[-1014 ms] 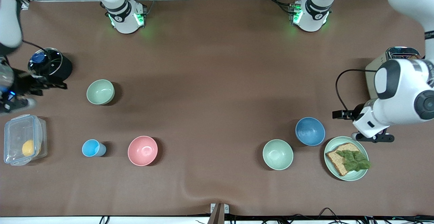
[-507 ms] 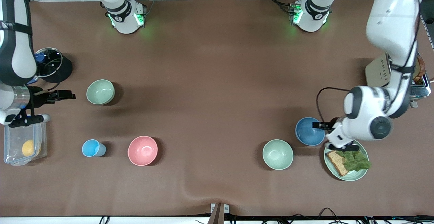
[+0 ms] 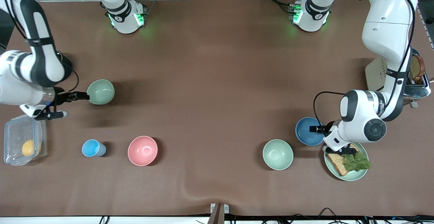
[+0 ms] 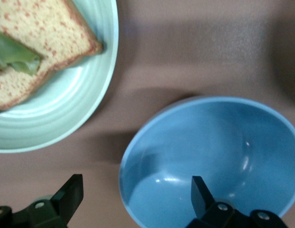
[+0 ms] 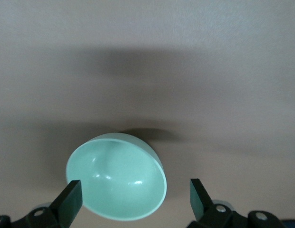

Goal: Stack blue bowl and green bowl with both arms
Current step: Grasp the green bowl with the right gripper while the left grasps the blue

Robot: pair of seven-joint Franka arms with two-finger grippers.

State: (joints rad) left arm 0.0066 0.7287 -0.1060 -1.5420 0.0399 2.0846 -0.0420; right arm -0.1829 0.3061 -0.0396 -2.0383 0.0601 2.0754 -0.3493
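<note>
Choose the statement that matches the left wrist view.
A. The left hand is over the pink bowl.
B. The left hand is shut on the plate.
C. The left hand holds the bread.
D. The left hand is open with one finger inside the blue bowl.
D: the left hand is open, one finger inside the blue bowl, the other outside its rim.

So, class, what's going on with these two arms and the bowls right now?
Each arm is closing in on a bowl, and nothing is held yet. The left end effector is open, one finger inside the blue bowl and one outside its rim, next to the plate of bread. The right end effector is open at the green bowl near the right arm's end of the table.
</note>
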